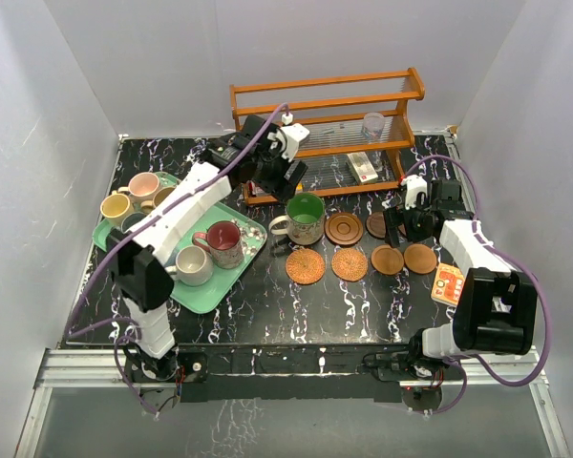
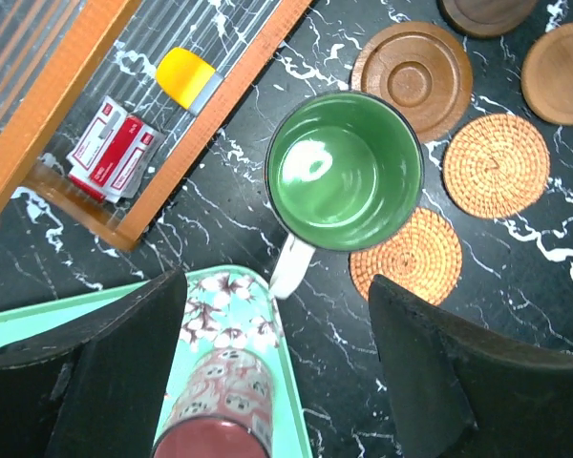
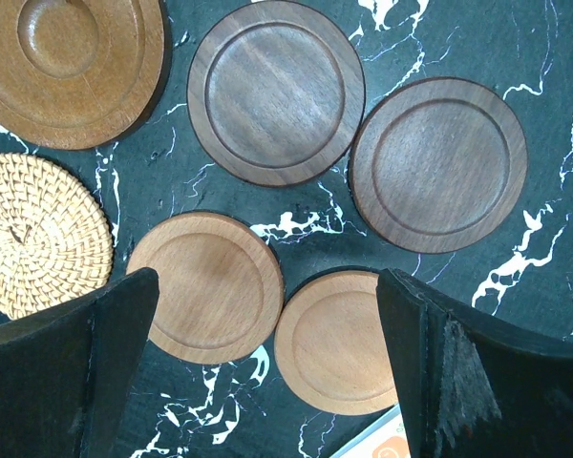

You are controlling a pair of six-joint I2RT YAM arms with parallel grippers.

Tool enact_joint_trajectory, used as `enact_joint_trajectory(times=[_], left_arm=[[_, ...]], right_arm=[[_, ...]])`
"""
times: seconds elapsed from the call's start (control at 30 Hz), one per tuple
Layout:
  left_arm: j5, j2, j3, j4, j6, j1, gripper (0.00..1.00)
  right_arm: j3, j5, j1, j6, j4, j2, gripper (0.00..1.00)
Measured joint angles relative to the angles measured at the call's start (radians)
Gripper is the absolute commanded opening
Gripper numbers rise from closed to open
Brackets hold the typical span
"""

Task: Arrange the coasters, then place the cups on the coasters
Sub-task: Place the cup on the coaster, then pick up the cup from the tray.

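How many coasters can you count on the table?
7. Near row: two woven coasters, two light ones. Far row: a ringed one beside the green mug, two dark ones. Another may hide under the mug.

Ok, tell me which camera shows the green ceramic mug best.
Left wrist view: it looks straight down into the green ceramic mug, showing its full rim, inside and white handle. The top external view shows it small, beside the round brown coasters. The right wrist view misses it.
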Motion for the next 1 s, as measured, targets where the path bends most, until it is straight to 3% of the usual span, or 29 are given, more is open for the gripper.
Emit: enact_joint_trajectory(times=[0.27,0.77,1.0], left_arm=[[0.100,-0.198,-0.143,0.005,0.077,0.097,0.84],[0.286,-0.465,-0.417,0.047,0.032,0.660,0.90],[0.339,-0.492,-0.465,0.080,-0.012,0.834,0.81]], right_arm=[[0.000,-0.010,0.000,0.002,0.000,-0.013,0.98],[0.000,-0.057,0.000,0.002,-0.002,-0.065,0.98],[0.000,-0.080,0.000,0.002,-0.002,-0.082,0.98]])
